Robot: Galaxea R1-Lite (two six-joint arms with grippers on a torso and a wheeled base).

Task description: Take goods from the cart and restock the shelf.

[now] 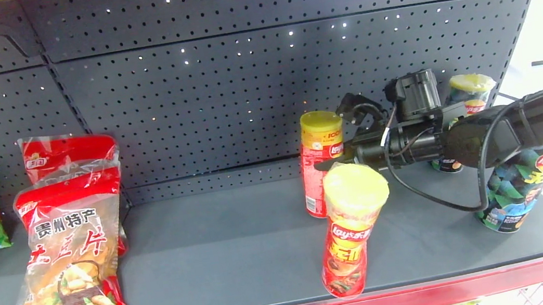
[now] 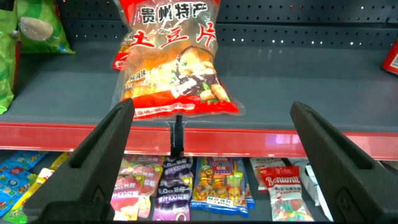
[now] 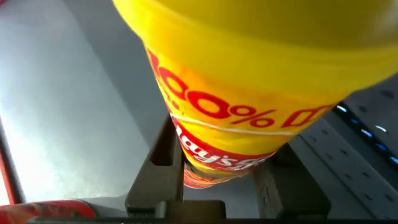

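Placing step, I judge: my right claw (image 1: 330,161) pinches the yellow-lidded red crisp tube (image 1: 319,188) on the grey shelf (image 1: 222,253); next, release cleanly.

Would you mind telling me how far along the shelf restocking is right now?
Done: a front red can, dark cans and red bags stand on the shelf. In hand: the right gripper clamps the rear red can, seemingly set down. Remaining: release it; the left gripper is open and empty.

Left end effector (image 2: 211,107) spread wide; right end effector (image 1: 330,159) clamped on red can (image 1: 319,188).
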